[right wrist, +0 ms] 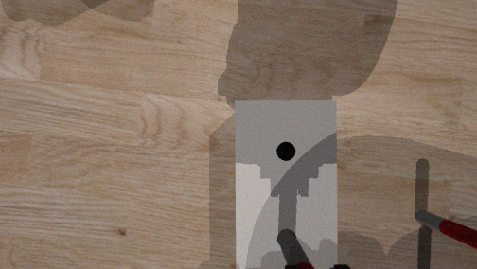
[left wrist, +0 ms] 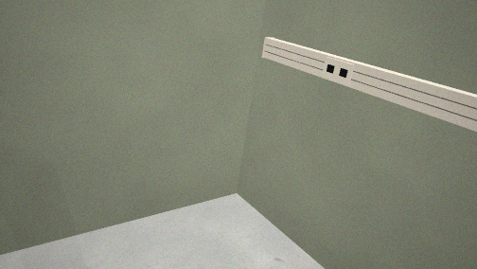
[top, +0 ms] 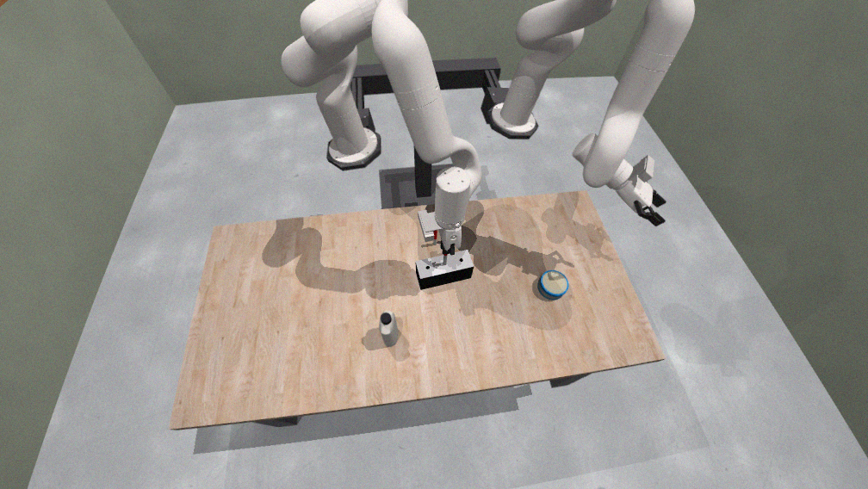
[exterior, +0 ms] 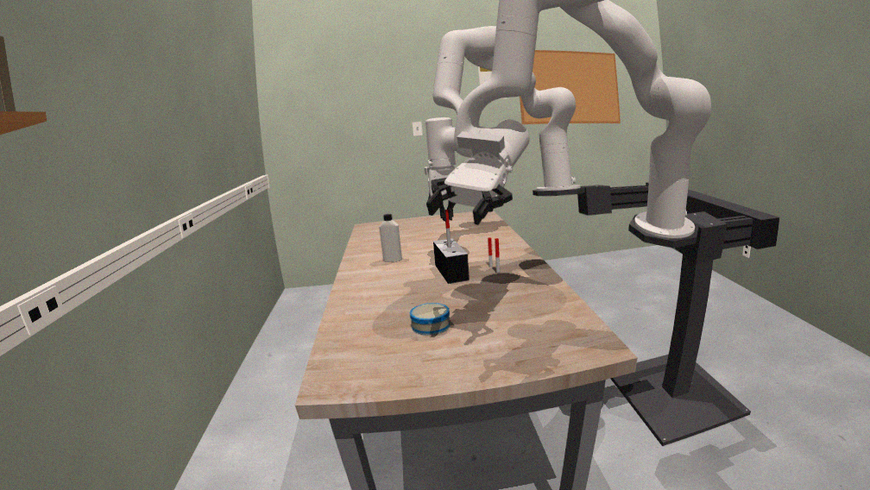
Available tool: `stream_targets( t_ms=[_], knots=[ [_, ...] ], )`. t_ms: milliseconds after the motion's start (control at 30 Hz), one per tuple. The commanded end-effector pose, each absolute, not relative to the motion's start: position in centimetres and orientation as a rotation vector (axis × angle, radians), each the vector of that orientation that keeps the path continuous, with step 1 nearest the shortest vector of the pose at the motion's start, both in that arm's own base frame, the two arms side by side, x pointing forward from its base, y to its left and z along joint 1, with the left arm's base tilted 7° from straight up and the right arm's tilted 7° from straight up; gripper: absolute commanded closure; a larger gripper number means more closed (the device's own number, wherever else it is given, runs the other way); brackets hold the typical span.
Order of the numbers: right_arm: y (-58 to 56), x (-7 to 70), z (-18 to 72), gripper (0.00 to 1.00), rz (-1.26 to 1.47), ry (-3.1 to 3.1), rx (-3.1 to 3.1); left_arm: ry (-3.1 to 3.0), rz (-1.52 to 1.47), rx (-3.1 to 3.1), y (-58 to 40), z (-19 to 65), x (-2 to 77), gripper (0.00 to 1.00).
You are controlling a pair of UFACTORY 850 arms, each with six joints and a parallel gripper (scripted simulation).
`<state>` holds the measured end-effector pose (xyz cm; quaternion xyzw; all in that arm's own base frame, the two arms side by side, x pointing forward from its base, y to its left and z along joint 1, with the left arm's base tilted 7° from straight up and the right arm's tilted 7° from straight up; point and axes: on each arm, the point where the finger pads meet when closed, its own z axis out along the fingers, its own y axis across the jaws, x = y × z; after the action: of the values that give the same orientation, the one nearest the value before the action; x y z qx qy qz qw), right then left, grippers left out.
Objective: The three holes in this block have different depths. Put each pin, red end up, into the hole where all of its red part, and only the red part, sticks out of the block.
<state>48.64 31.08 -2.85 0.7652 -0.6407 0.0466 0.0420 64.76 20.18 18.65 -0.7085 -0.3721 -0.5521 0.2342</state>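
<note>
The block [top: 443, 278] [exterior: 450, 264] [right wrist: 303, 118], black-sided with a light top, stands mid-table. Open holes show near both its ends. My right gripper [top: 449, 250] [exterior: 447, 215] [right wrist: 316, 267] is shut on the red upper part of an upright pin [exterior: 448, 235] [right wrist: 290, 243]. The pin's grey lower end is at the middle of the block's top; most of its grey part shows, and whether its tip has entered a hole is unclear. Two other pins [exterior: 489, 248] [exterior: 497, 249] stand red end up beside the block. My left gripper [top: 658, 209] [exterior: 455, 214] is open and empty, away from the block.
A grey bottle [top: 388, 331] [exterior: 390, 241] with a black cap stands on the table [top: 291, 376] [exterior: 365, 365]. A round blue-rimmed tin [top: 553, 284] [exterior: 430, 318] lies toward the left arm's side. The left wrist view shows only walls and floor.
</note>
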Motion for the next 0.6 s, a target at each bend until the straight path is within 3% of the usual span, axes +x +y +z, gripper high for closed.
stream_targets(
  t_ms=[0, 567],
  knots=[
    [31.2, 48.7, -2.6, 1.00, 0.143, -1.962, 2.343, -1.022, -1.518, -1.943, 20.2, 18.8, 64.8, 0.00],
    [31.4, 48.7, -1.4, 1.00, 0.144, -1.963, 2.343, -1.022, -1.518, -1.943, 20.2, 18.8, 64.8, 0.00]
  ],
)
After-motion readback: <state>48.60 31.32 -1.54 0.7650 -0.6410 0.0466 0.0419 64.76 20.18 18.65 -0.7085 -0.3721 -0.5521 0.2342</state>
